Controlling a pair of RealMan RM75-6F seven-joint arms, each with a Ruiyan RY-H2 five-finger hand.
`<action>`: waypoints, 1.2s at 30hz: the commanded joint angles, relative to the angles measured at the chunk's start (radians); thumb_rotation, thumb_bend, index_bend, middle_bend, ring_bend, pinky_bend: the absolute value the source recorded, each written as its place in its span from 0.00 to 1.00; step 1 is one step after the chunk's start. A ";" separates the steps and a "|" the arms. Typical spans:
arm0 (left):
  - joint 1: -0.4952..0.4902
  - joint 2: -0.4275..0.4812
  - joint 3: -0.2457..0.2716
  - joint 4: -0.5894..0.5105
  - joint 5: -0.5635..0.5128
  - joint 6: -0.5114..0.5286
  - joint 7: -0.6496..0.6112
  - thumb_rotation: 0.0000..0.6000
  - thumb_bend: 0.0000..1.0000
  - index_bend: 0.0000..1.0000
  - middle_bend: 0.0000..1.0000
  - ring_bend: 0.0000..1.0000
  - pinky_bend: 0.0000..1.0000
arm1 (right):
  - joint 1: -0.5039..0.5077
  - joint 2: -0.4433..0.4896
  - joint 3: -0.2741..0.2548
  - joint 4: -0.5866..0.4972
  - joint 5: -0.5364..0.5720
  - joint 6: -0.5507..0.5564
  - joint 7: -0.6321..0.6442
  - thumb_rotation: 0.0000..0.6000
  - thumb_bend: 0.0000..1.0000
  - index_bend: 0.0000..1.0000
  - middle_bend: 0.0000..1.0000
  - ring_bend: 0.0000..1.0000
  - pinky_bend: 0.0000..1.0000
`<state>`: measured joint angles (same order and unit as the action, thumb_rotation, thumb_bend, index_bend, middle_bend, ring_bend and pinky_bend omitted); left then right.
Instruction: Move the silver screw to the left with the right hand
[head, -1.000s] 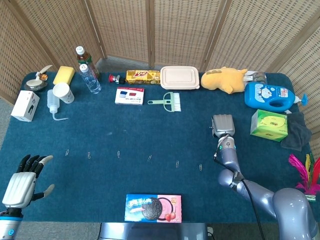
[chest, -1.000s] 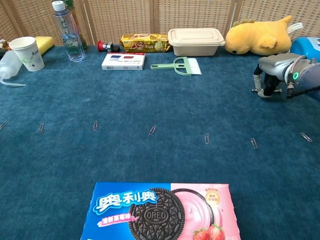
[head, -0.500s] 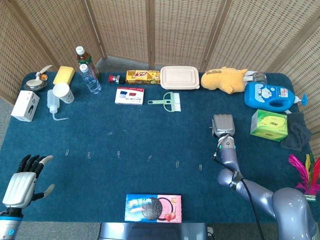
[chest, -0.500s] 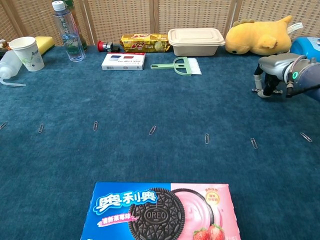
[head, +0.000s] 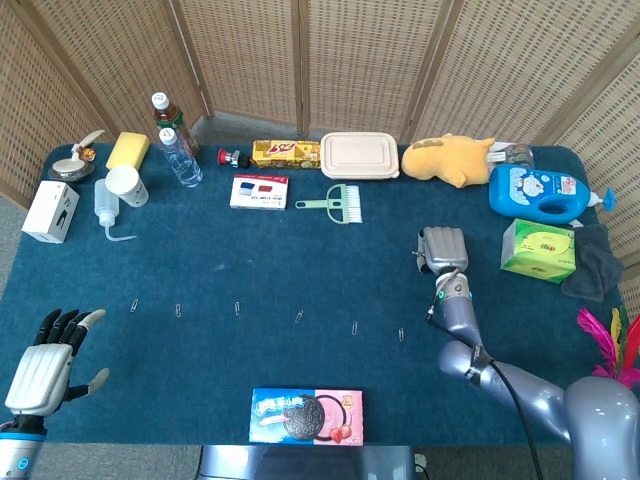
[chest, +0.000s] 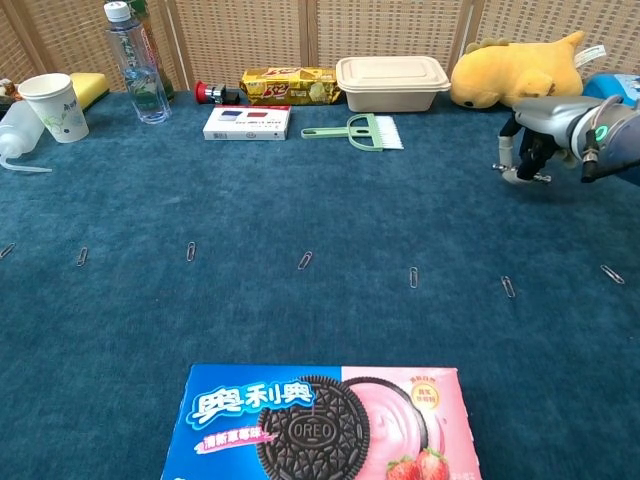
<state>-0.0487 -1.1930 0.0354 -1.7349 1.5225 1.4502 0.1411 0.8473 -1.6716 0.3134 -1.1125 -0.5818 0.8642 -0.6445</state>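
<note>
Though already pinching the silver screw (chest: 517, 177) in the right robot hand (chest: 543, 127) near the right edge of the counter (chest: 300, 200), has yet to carry it leftward and set it down.

Bottom centre of the chest view: a blue-and-pink cookie box (chest: 322, 425) with "OREO" embossed on the pictured biscuit and large white Chinese characters, 奥利奥, at its upper left. Far edge of the table: a yellow snack packet (chest: 290, 86) with red lettering too small to read.
</note>
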 joint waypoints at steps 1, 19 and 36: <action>-0.001 0.000 0.000 -0.002 0.003 0.000 0.001 1.00 0.39 0.13 0.18 0.10 0.02 | -0.039 0.072 0.016 -0.132 -0.019 0.011 0.075 1.00 0.43 0.69 0.90 0.92 0.78; -0.018 0.005 -0.007 -0.018 0.028 -0.002 0.006 1.00 0.40 0.09 0.18 0.10 0.02 | -0.104 0.218 -0.014 -0.484 -0.049 0.000 0.258 1.00 0.43 0.68 0.91 0.92 0.78; -0.026 0.013 -0.011 -0.017 0.032 -0.002 -0.006 1.00 0.40 0.07 0.18 0.09 0.02 | -0.066 0.253 -0.068 -0.636 -0.006 0.032 0.277 1.00 0.43 0.67 0.91 0.92 0.78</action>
<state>-0.0744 -1.1800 0.0241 -1.7516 1.5538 1.4481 0.1353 0.7786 -1.4204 0.2496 -1.7426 -0.5921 0.8917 -0.3662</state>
